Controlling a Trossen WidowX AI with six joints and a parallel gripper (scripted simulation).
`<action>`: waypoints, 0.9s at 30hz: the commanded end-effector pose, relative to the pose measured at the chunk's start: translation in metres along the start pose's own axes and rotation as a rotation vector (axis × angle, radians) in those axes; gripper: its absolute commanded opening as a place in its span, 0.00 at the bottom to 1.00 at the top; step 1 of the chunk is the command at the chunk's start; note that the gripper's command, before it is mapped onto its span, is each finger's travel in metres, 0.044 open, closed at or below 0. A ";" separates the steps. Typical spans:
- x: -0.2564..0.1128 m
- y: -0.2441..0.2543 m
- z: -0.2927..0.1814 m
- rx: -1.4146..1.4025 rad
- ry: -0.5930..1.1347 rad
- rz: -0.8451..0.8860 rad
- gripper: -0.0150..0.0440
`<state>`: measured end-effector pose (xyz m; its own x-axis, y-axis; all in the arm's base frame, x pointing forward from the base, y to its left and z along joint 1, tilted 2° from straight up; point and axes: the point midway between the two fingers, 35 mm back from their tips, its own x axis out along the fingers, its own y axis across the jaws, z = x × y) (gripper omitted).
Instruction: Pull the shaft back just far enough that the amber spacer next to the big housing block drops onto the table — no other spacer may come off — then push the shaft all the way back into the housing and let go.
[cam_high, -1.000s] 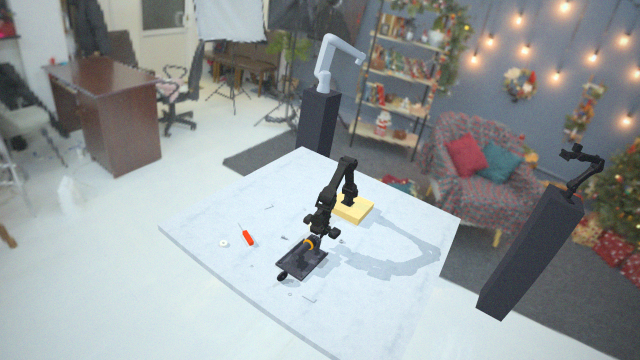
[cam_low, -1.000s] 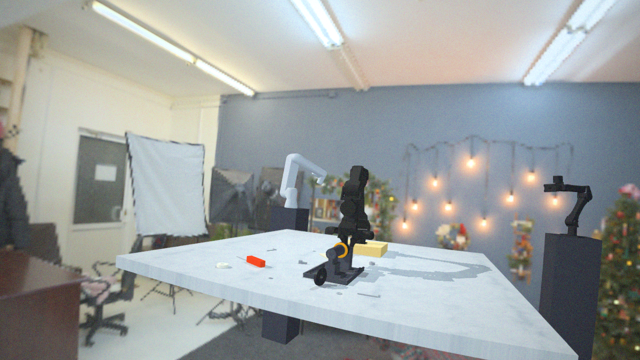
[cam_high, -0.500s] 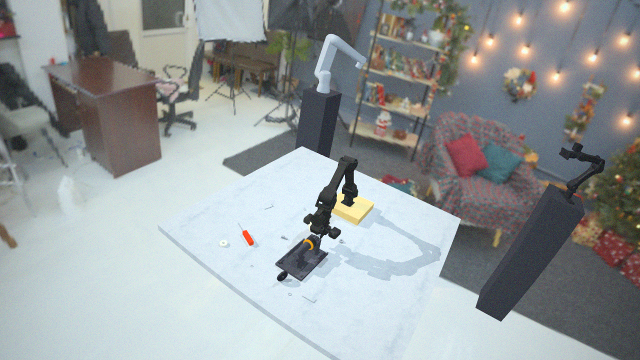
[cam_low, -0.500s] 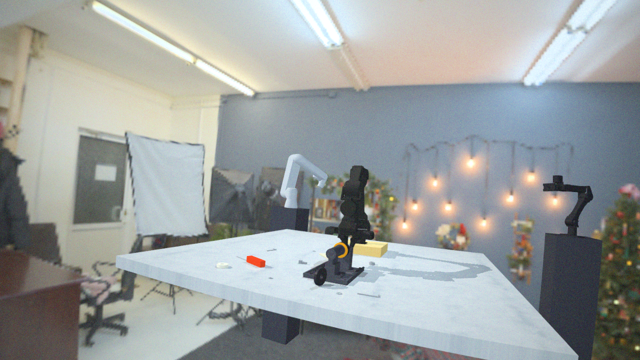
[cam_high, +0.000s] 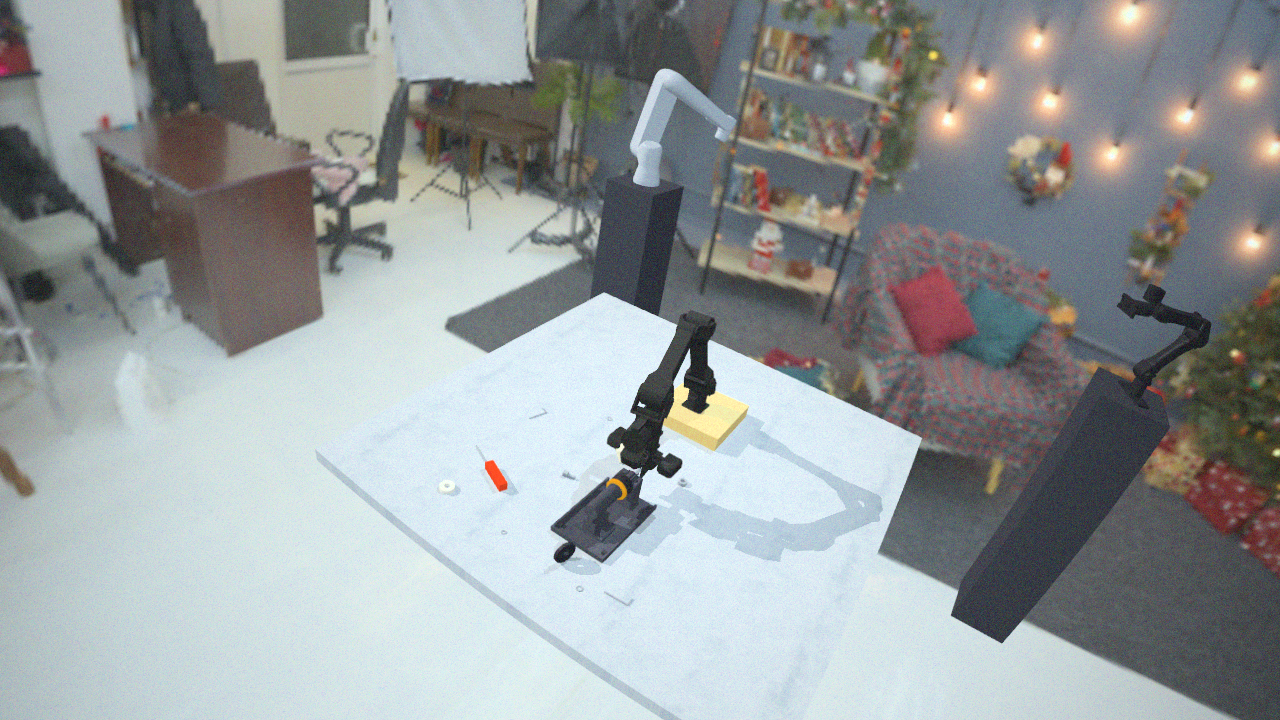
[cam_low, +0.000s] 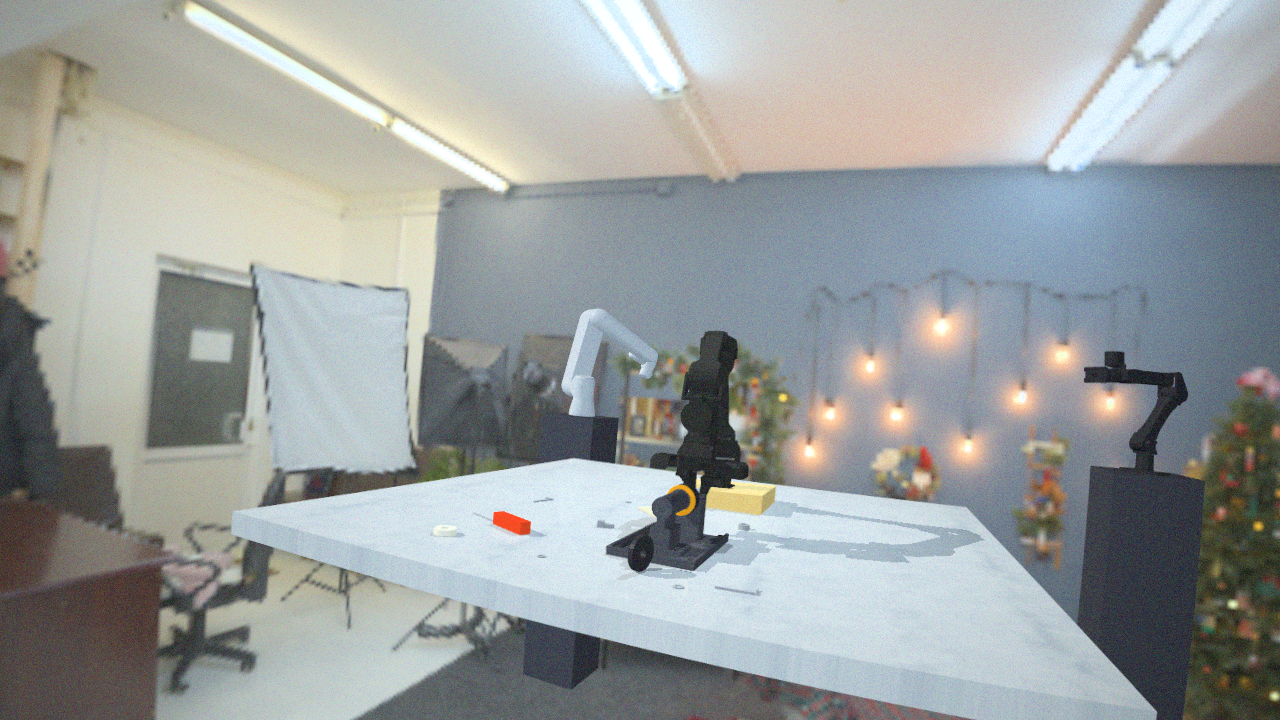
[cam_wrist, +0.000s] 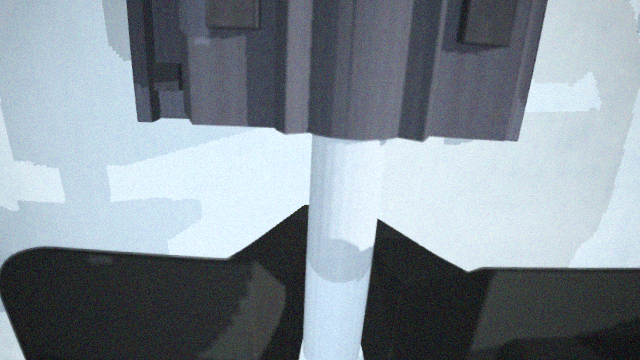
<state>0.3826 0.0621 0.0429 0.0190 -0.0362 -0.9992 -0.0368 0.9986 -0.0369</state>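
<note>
The gripper is closed on the pale shaft, which runs from the bottom centre of the wrist view up to the dark housing across its top. In the top view, just below centre, the amber spacer is up on the dark assembly, off the table; right of centre in the exterior view, it encircles the dark cylinder. A red-handled tool lies left of the assembly, near a white ring. No brand or label is readable on any of these.
</note>
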 end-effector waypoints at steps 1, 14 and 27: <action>0.000 0.000 -0.001 0.002 0.002 0.001 0.25; 0.000 0.000 -0.002 0.002 0.002 0.001 0.25; 0.000 0.000 -0.003 0.002 0.003 0.001 0.25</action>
<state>0.3802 0.0620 0.0429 0.0190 -0.0362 -0.9992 -0.0368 0.9986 -0.0369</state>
